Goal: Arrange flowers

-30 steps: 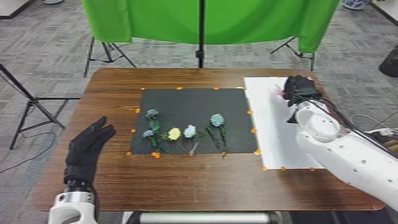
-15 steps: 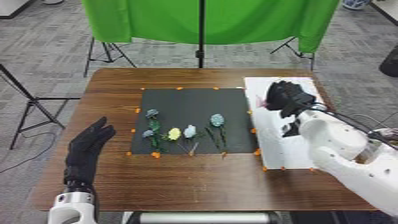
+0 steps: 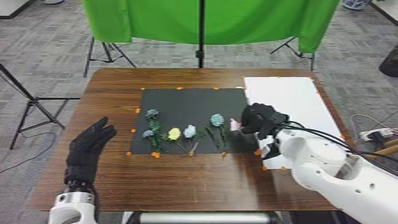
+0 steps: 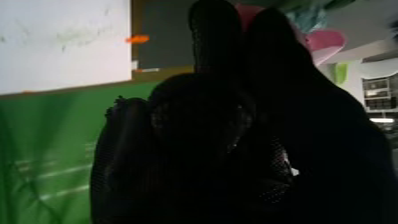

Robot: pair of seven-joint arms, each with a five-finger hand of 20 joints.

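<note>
The pink artificial flower [image 3: 235, 125] is at the right edge of the dark grey square mat [image 3: 182, 99], to the right of the bushy blue-green flower [image 3: 217, 120]. The black-gloved right robot hand [image 3: 258, 119] has its fingers clamped on it, and the bloom pokes out past the fingertips, probably so that the stem can be steered without crushing the petals. Farther left on the mat lie the yellow flower [image 3: 174, 134] and the pale blue flower [image 3: 190, 131], side by side, and beyond them the leafy green stems with dusty blue blooms [image 3: 152, 113]. The blooms seem spread apart so each shows, and the pink one likely belongs next in that spread; lowering it too close could snag the blue-green stems. The right arm crosses the white rectangular sheet [image 3: 282, 92]. On the left side of the brown wooden worktop [image 3: 204, 182], the black-gloved left robot hand [image 3: 87, 145] has half-curled fingers, seemingly kept aside to leave room
</note>
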